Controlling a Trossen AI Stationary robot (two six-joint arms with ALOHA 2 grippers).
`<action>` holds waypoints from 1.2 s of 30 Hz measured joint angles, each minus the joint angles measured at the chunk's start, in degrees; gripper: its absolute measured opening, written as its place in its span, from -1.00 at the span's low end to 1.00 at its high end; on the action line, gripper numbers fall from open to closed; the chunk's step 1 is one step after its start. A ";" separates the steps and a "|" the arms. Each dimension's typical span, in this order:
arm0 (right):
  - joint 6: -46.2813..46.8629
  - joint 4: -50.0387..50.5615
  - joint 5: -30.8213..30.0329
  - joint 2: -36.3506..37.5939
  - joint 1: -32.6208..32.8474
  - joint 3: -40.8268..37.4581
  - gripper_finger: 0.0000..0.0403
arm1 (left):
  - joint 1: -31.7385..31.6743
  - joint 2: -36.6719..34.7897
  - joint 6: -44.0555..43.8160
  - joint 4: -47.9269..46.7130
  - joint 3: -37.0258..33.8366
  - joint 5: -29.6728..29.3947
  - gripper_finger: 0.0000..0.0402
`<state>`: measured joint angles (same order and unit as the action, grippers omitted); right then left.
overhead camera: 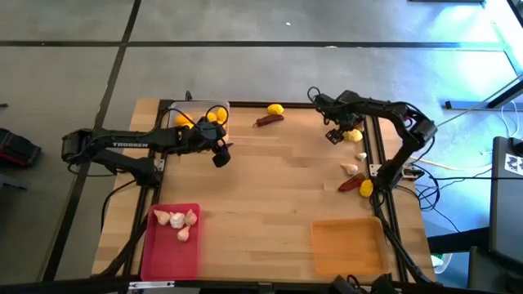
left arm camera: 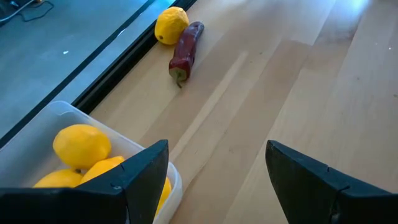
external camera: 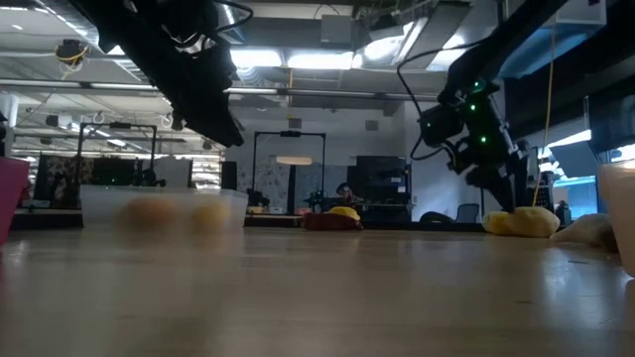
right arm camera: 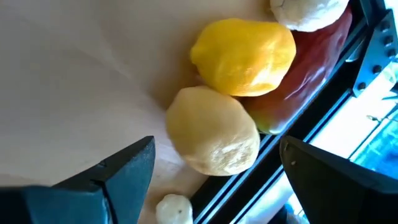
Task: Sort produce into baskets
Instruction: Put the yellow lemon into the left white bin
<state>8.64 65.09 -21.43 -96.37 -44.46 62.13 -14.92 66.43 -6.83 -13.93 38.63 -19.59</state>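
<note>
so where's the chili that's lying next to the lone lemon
In the high view the chili pepper lies at the table's far edge, just beside the lemon, right of the clear basket.

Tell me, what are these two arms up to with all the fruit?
They are sorting produce into trays. The left gripper hangs open and empty beside the clear tray, which already holds lemons. The right gripper is open just above a pale potato at the table's right edge, not gripping it. The pink tray has garlic; the orange tray is empty. A lemon and chili wait at the far edge.
</note>
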 joint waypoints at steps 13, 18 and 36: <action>0.31 -0.28 -0.77 -5.76 -0.20 0.02 0.63 | 0.00 0.00 0.81 0.02 0.00 0.00 0.32; 0.11 -0.31 -0.69 -7.86 -0.23 0.02 0.43 | 0.00 0.01 0.85 0.02 0.00 0.00 0.32; -1.51 0.67 -0.61 -4.03 3.48 0.18 -0.11 | 0.00 0.01 0.84 0.66 -0.02 0.00 0.32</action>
<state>7.14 65.76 -22.04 -100.40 -40.98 62.31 -14.92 66.43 -5.99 -13.27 38.61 -19.59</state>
